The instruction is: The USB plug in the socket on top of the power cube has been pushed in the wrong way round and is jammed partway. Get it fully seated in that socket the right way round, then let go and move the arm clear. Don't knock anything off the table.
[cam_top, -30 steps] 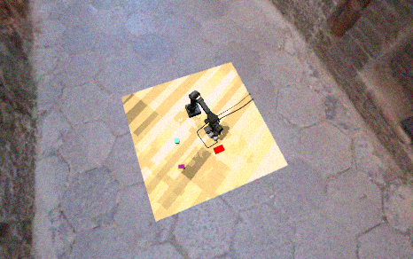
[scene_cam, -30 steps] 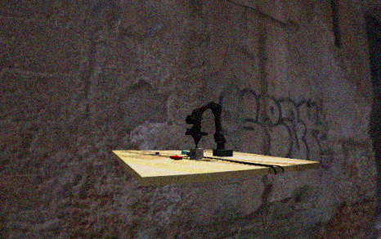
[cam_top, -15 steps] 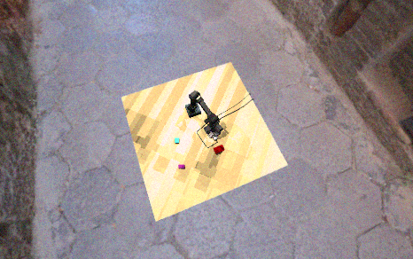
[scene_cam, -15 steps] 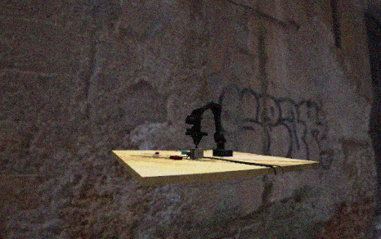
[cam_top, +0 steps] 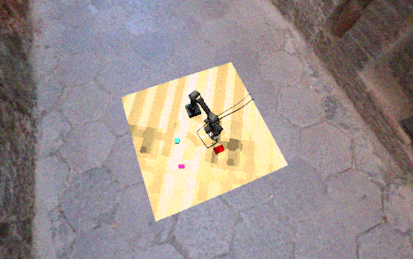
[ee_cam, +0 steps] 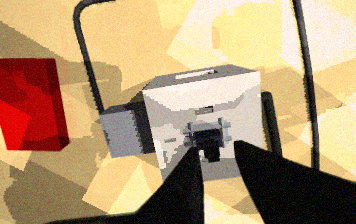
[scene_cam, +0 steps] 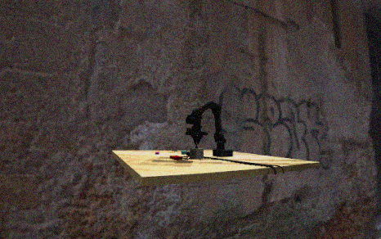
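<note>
The pale power cube (ee_cam: 240, 95) (scene_cam: 197, 154) stands on the table, with small slots in its top face. The small dark USB plug (ee_cam: 207, 137) stands at the socket in that top face, with light metal-coloured tabs around it. Its way round and depth cannot be told. My gripper (ee_cam: 216, 151) (scene_cam: 196, 146) is over the cube, its fingertips parted a little on either side of the plug's near end, with visible gaps. It is open and holds nothing. In the top view the arm mostly covers the cube.
A grey block plug (ee_cam: 120, 135) sits at the cube's left side, a black one (ee_cam: 271, 120) at its right. Black cables (ee_cam: 306, 75) (cam_top: 203, 141) loop around. A red block (ee_cam: 30, 105) (cam_top: 219, 149) (scene_cam: 176, 157) lies close by. Cyan (cam_top: 177, 140) and magenta (cam_top: 181, 167) blocks lie farther off.
</note>
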`<action>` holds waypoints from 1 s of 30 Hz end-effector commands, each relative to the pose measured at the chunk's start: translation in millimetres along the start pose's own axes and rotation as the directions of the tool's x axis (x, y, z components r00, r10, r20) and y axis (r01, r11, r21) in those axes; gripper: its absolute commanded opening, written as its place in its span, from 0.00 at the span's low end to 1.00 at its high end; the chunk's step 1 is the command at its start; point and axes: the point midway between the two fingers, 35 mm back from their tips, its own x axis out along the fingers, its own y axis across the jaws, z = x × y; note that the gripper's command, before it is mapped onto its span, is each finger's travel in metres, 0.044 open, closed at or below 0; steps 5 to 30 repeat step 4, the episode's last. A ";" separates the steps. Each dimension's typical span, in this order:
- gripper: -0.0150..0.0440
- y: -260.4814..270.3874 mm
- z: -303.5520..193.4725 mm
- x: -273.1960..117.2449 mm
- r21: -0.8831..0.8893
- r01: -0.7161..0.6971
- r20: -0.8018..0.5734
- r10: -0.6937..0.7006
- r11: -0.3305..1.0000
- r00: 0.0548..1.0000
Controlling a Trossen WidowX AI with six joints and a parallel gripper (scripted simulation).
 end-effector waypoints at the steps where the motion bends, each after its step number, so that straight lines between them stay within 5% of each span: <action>1: 0.42 1.8 -0.1 -6.4 0.001 -0.007 -0.001 0.007 1.000 1.000; 30: 0.42 1.8 -0.1 -9.4 0.001 -0.007 -0.001 0.007 1.000 1.000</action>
